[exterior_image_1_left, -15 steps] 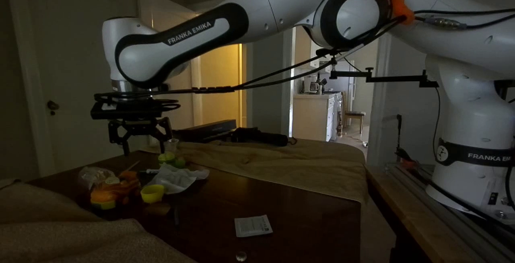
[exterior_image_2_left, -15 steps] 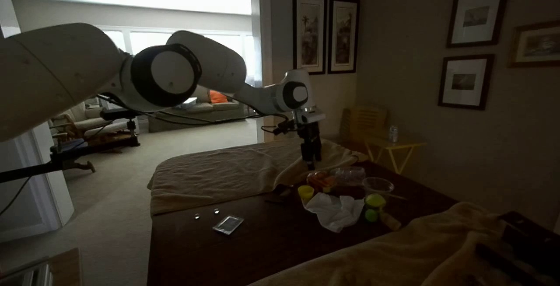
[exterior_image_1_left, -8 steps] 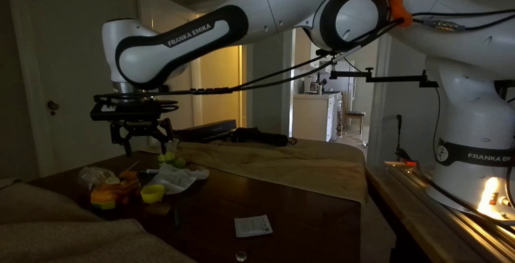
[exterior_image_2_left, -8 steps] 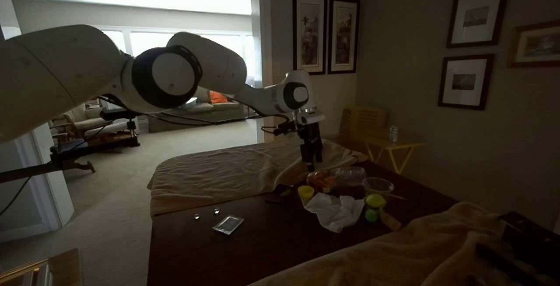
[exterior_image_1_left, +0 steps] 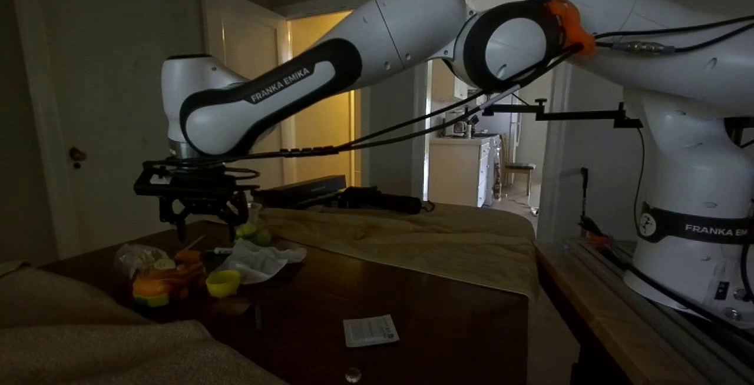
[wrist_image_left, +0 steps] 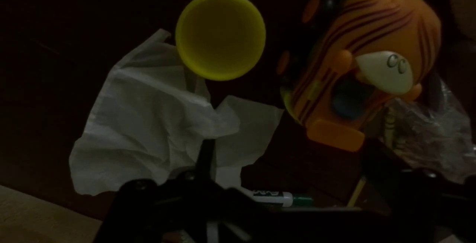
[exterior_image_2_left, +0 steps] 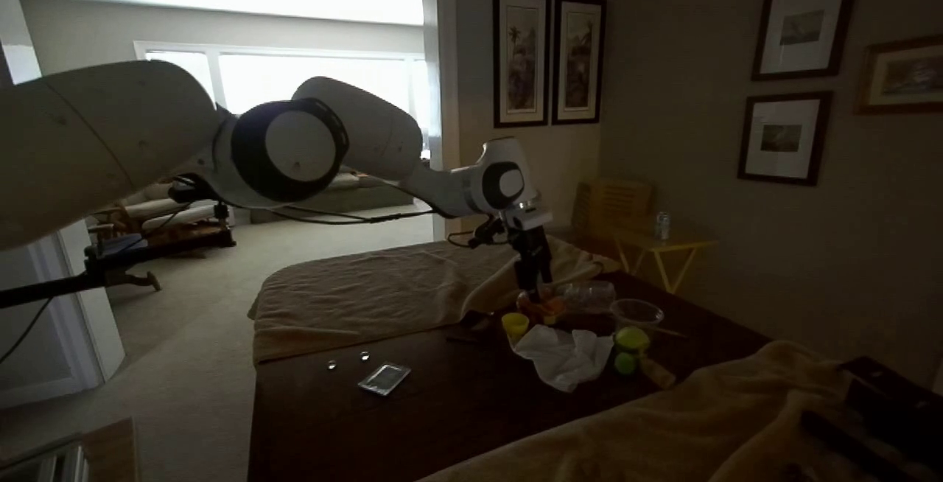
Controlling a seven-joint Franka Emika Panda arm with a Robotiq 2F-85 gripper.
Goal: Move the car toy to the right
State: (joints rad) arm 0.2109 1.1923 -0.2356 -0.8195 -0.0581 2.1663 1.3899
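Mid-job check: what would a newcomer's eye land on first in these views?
Probably the big white arm stretched across an exterior view, its pincer open above the table. In the wrist view, the orange toy car would likely stand out at upper right, with a bright yellow cup to its left and a crumpled white sheet at lower left.

a home: framed pictures [exterior_image_2_left: 521, 58], a chair [exterior_image_1_left: 519, 168], a kitchen counter [exterior_image_1_left: 456, 170].
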